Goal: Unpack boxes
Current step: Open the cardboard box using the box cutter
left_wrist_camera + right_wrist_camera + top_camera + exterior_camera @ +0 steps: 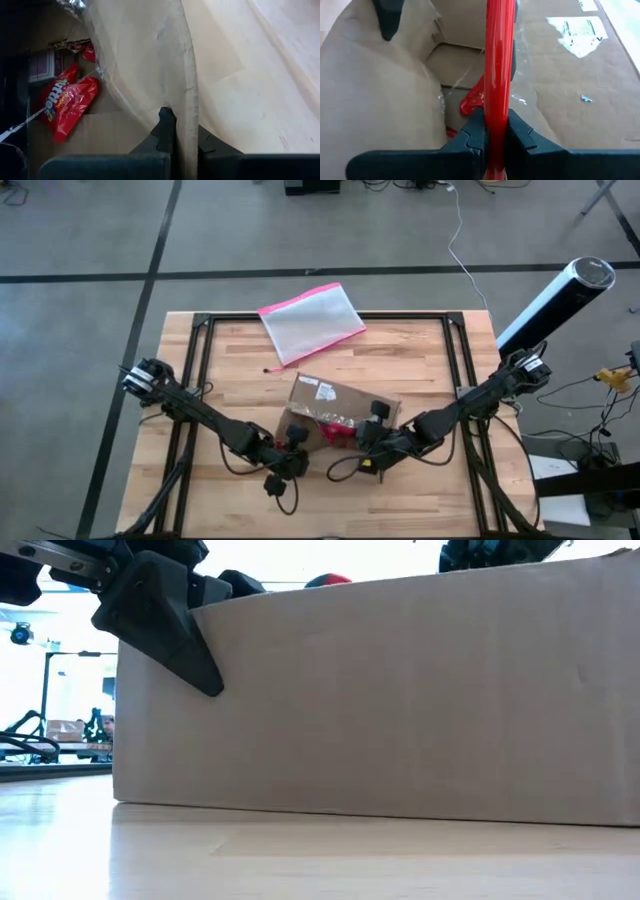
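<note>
The brown cardboard box lies open on the table, its top flap with white labels toward the far side. Inside it lie a red candy bag and a card pack. My left gripper is at the box's near left corner, shut on its wall. My right gripper is over the box's right part, shut on a glossy red packet. The packet's top shows just above the box's rim in the low view. My left gripper pinches the upper edge of the box's wall, one finger inside the box and one finger outside. The fingers slant down from the table's left. The box rests flat on the table. My right gripper pinches the red packet's flat sides between its two fingers. The packet stands edge-on to the wrist view and stretches away along the fingers' line. It hangs over the box's open inside; whether its far end touches anything I cannot tell.
A pink-edged translucent zip pouch lies at the table's far edge, partly over it. A black frame runs around the tabletop. Bare wood lies left and right of the box.
</note>
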Motion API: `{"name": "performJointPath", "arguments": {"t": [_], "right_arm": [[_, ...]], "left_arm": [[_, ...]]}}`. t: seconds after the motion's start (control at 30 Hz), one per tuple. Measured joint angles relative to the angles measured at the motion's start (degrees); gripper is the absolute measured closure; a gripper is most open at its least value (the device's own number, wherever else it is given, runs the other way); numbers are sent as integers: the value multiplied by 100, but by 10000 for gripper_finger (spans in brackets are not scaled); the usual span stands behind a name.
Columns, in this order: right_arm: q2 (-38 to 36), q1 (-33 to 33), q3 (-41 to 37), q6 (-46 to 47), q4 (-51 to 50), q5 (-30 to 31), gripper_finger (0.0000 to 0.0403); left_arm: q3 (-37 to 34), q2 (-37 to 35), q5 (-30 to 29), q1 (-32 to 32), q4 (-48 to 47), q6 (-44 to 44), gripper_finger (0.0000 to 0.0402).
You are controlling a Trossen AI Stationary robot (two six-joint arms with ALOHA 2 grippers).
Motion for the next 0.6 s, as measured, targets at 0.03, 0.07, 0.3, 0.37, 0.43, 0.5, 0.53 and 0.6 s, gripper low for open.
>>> {"name": "performJointPath", "arguments": {"t": [0.03,0.07,0.3,0.37,0.43,0.5,0.53,0.6], "right_arm": [[0,0,0,30,12,-36,384],[0,2,0,49,22,-44,384],[2,2,-4,-292,783,-60,384],[10,-31,-4,-663,1330,-62,384],[85,-108,-2,-1022,1931,-107,384],[225,-223,-2,-1255,2299,-242,384],[321,-285,-2,-1315,2477,-357,384],[537,-397,-4,-1333,2615,-510,384]], "left_arm": [[16,4,10,-2,-5,26,401],[40,6,26,-3,-13,46,401],[160,11,210,-66,-2,251,401],[173,11,245,-91,1,298,401],[189,11,316,-102,25,306,401],[193,11,333,-111,65,306,401],[193,11,333,-120,66,309,401],[198,11,329,-123,87,308,401]]}}
